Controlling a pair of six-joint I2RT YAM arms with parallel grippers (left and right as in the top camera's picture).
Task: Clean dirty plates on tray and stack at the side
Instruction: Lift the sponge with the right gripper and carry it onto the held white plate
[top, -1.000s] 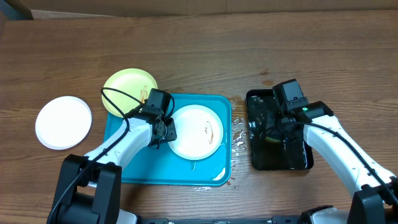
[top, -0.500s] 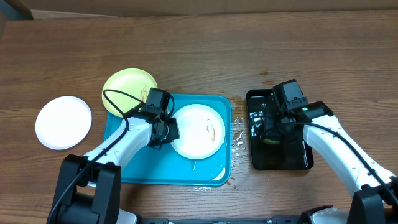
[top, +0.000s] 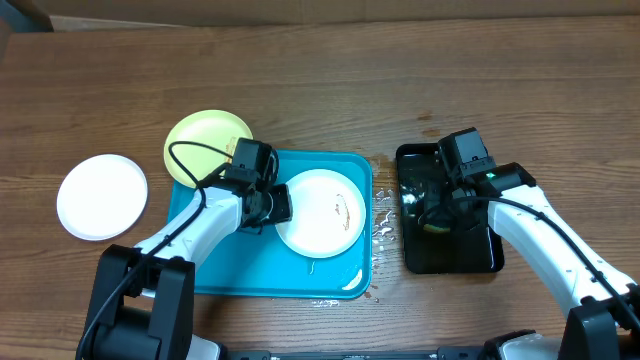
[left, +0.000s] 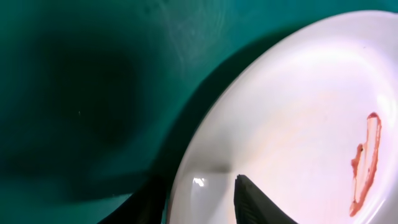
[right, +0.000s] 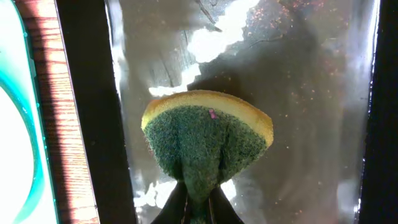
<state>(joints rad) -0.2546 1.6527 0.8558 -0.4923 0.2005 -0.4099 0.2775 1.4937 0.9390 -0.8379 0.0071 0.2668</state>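
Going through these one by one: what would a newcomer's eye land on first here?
The bright turquoise tray at centre-left holds a white plate with a reddish-brown smear. The left hand is at its rim, fingers apart astride it. To the right, the right hand pinches a green-and-yellow sponge over the wet black tray.
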